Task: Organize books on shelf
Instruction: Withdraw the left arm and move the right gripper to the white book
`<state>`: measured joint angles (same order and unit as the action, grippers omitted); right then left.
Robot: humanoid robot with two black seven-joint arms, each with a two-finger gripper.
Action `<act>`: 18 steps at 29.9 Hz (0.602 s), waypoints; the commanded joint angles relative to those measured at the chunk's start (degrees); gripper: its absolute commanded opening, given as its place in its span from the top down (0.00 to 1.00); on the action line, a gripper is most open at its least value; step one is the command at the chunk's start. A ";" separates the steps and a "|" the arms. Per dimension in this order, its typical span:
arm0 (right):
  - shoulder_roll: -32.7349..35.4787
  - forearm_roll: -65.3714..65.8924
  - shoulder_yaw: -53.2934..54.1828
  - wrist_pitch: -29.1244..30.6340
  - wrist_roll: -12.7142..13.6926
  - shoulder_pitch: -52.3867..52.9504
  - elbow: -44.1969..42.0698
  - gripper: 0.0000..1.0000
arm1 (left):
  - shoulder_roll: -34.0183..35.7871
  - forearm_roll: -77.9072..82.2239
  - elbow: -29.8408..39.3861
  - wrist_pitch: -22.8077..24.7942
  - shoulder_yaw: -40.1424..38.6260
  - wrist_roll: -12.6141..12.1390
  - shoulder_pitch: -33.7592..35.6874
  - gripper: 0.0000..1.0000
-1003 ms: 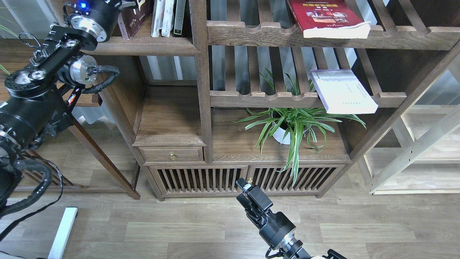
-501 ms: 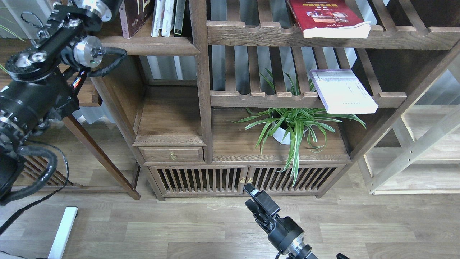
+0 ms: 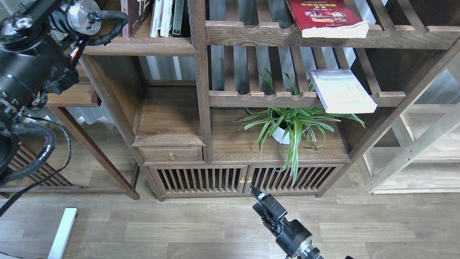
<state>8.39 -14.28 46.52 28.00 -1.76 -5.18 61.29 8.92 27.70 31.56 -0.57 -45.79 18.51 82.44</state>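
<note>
Nearest to you, the right gripper (image 3: 267, 207) hangs low over the floor in front of the cabinet's slatted doors (image 3: 244, 178); its two fingers lie dark and close together, so you cannot tell whether they are parted or closed; it holds nothing you can see; since the earlier frames it has slid back toward you and a little to the right, away from the brass door knobs.

Further in, the spider plant (image 3: 293, 126) sits in its white pot on the cabinet top, unchanged; just above it the white book with the lavender band (image 3: 341, 90) lies flat on the lower slatted shelf (image 3: 258, 98), toward that shelf's right end, its near corner jutting past the scalloped front rail; it has not moved.

Higher and farther, the red book with the yellow title (image 3: 325, 16) lies flat on the upper slatted shelf (image 3: 251, 33), right of its middle, pages overhanging the front rail; same as before.

At the far left, the solid shelf with the rounded front edge (image 3: 143, 46) carries the dark maroon book (image 3: 136, 12), leaning against the upright white and dark volumes (image 3: 168, 16) near the shelf's right end.

Your left arm (image 3: 32, 61) has climbed since a second ago; its gripper has now passed beyond the top edge, out of sight, so you see only wrist joints beside the maroon book.
</note>
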 commanded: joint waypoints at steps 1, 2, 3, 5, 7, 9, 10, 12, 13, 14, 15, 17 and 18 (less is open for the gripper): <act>1.63 0.13 0.41 0.00 0.00 0.00 0.58 0.01 | 0.04 -0.02 0.08 0.04 -2.98 0.30 0.80 0.57; 1.89 0.13 0.50 0.00 0.00 0.00 0.58 0.01 | 0.04 -0.02 0.08 0.04 -3.51 0.30 0.88 0.57; 2.24 0.13 0.59 0.00 0.00 0.08 0.58 0.01 | 0.22 -0.11 0.08 0.04 -4.12 0.21 0.97 0.56; 2.42 0.13 0.94 0.00 0.00 0.08 0.84 0.01 | 0.57 -0.19 0.08 0.04 -4.83 0.12 0.80 0.51; 2.51 0.05 1.99 0.00 0.00 0.08 1.81 0.01 | 1.10 -0.28 0.34 0.21 -5.10 0.12 0.54 0.47; 2.25 0.05 3.83 0.00 -0.09 0.00 3.74 0.01 | 1.54 -2.12 1.22 0.30 -5.45 0.21 0.10 0.44; 1.99 -0.04 4.80 0.00 -0.35 0.00 4.70 0.01 | 1.54 -4.22 1.75 0.30 -5.45 0.21 -0.08 0.40; 1.55 -0.13 6.55 0.00 -0.44 -0.09 5.41 0.02 | 1.63 -8.26 2.54 0.48 -4.66 0.21 -0.34 0.23; 1.37 -0.13 7.17 0.00 -0.44 -0.18 5.50 0.02 | 1.54 -9.32 3.06 0.48 -4.57 0.38 -0.69 0.16; 1.11 -0.13 7.88 0.00 -0.53 -0.27 5.50 0.02 | 1.62 -9.94 3.94 0.48 -4.48 0.47 -1.22 0.12; 1.02 -0.13 8.67 0.00 -0.44 -0.27 5.50 0.02 | 1.71 -10.47 5.25 0.56 -4.57 0.47 -1.92 0.11; 0.93 -0.22 10.60 0.00 -0.44 -0.27 5.50 0.01 | 2.15 -10.57 9.38 0.65 -5.36 0.82 -4.38 0.08; 0.93 -0.22 11.30 0.00 -0.44 -0.27 5.59 0.01 | 2.59 -10.65 11.05 0.65 -5.54 0.82 -5.26 0.07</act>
<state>9.44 -14.46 55.63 28.00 -2.23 -5.42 66.75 10.81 17.54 38.39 0.03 -50.68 19.10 79.55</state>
